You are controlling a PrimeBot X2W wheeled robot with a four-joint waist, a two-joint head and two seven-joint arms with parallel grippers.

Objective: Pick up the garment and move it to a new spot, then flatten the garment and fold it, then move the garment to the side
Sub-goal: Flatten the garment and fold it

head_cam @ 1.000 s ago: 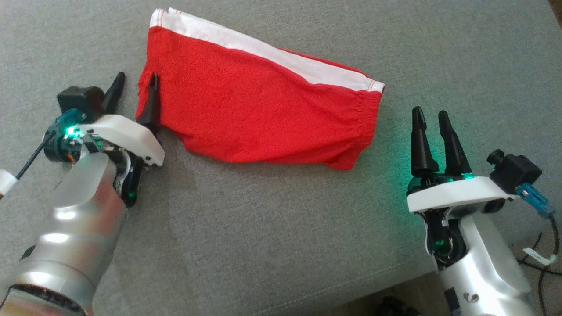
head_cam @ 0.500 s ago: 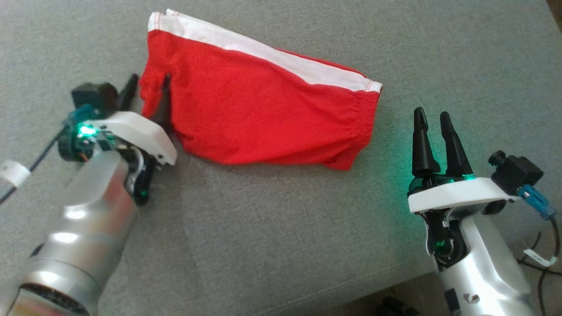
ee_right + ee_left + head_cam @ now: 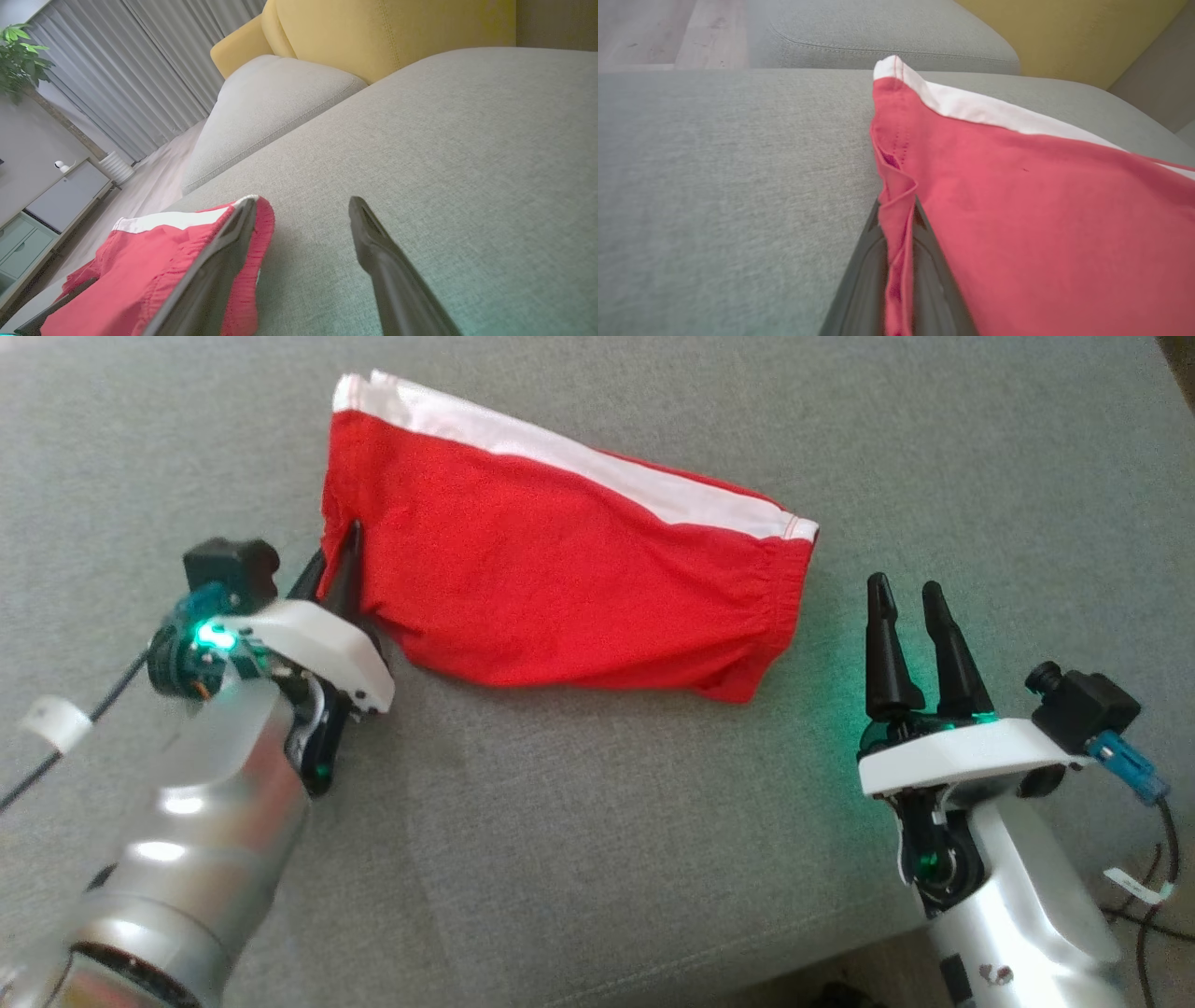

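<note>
The garment (image 3: pixel 560 588) is a pair of red shorts with a white side stripe, lying folded on the grey sofa cushion. My left gripper (image 3: pixel 338 555) is shut on the garment's left edge; in the left wrist view a pinched fold of red cloth (image 3: pixel 896 224) runs between the two dark fingers (image 3: pixel 864 280). My right gripper (image 3: pixel 904 599) hovers open a little above the cushion just right of the elastic waistband (image 3: pixel 784 588), touching nothing. In the right wrist view the waistband end (image 3: pixel 252 261) lies behind the left finger (image 3: pixel 219 270), and bare cushion sits between the fingers.
The grey sofa seat (image 3: pixel 579 821) stretches wide in front of the garment. Its front edge drops off at the lower right (image 3: pixel 840 952). A yellow backrest (image 3: pixel 383 28) and another grey cushion (image 3: pixel 271 102) lie beyond the garment. Cables (image 3: pixel 1144 887) hang by my right wrist.
My left gripper has slid right onto the garment's left edge and closed on it, bunching the cloth. The right gripper has stayed open in place.
</note>
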